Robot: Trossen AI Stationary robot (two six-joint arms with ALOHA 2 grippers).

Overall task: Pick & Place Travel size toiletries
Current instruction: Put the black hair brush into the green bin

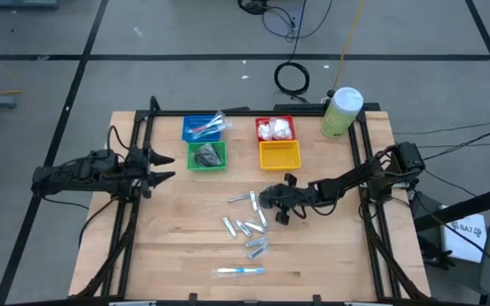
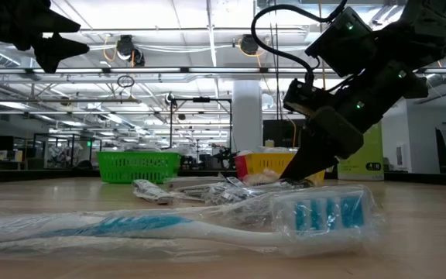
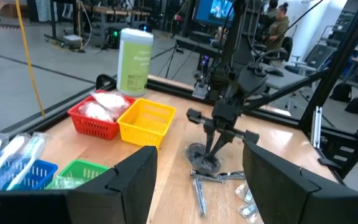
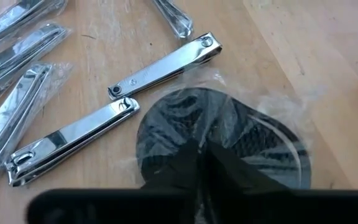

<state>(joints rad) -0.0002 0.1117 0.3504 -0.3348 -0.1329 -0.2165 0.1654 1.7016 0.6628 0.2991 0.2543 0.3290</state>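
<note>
Right on the disc: a pinch through crinkly wrap

Clearly light and flat, the dark round disc (image 4: 229, 140) lies in a loose clear wrap on the table (image 1: 330, 255), just beside the silver nail clippers (image 4: 160, 65). The film looks slippery and soft, so the wrap's raised middle seems the best hold. The right gripper (image 4: 201, 155) has its fingers closed together over that spot, probably pinching wrap rather than disc. The left gripper (image 1: 164, 167) waits open near the green basket (image 1: 207, 156).
</note>
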